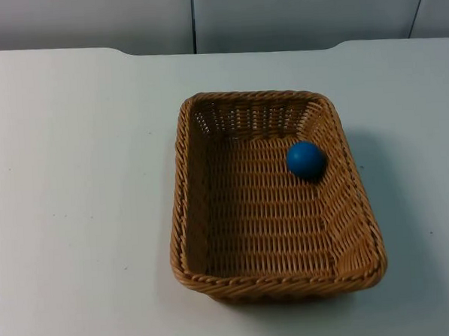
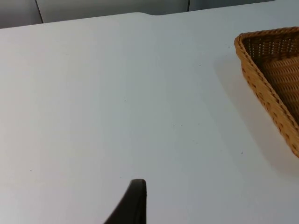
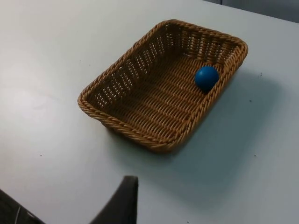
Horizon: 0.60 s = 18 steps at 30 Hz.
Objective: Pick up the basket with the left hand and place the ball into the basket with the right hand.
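Wicker basket (image 1: 275, 195) sits flat on the white surface (image 1: 75, 191), nothing gripping it. Blue ball (image 1: 306, 160) already inside, resting against the basket's right-hand wall near the far corner — probably rolled there and stopped by the weave.

Left gripper (image 2: 133, 203) hangs over bare surface, well apart from the basket corner in its wrist view; one fingertip shows, so can't tell if fingers are apart or together. Right gripper (image 3: 122, 200) is off the basket's near edge, looking across it at the ball; same problem, state can't be told.

Judgement: ball-in-basket goal looks met — both arms apparently backed away and waiting, basket set down rather than held.
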### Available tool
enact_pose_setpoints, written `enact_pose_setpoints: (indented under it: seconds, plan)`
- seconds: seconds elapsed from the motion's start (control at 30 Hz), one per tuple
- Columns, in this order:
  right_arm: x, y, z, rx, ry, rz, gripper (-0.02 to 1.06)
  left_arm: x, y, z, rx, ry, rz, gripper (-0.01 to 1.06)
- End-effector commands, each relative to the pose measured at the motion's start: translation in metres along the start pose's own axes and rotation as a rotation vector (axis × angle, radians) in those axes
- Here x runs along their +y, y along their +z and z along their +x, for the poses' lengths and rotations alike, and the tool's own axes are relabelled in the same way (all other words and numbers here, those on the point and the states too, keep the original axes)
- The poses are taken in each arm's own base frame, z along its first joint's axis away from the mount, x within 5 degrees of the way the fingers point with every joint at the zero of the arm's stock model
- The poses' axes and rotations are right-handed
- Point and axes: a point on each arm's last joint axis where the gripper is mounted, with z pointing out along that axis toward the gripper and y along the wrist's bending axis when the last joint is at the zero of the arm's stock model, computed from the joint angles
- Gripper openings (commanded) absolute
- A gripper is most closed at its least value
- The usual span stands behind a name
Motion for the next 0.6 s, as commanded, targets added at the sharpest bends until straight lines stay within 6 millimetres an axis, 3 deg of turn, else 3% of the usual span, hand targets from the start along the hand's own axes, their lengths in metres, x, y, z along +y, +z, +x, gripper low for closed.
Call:
enact_pose_setpoints:
  seconds: [0.0, 0.57]
  plan:
    - [-0.0006, 0.0010, 0.0004, -0.011, 0.002, 0.004, 1.05, -0.0001, 0.0001, -0.0002, -0.012, -0.009, -0.001, 0.92]
    - [-0.0004, 0.0010, 0.0004, -0.011, 0.007, 0.025, 1.05, -0.0001, 0.0001, -0.0002, -0.012, -0.009, -0.001, 0.92]
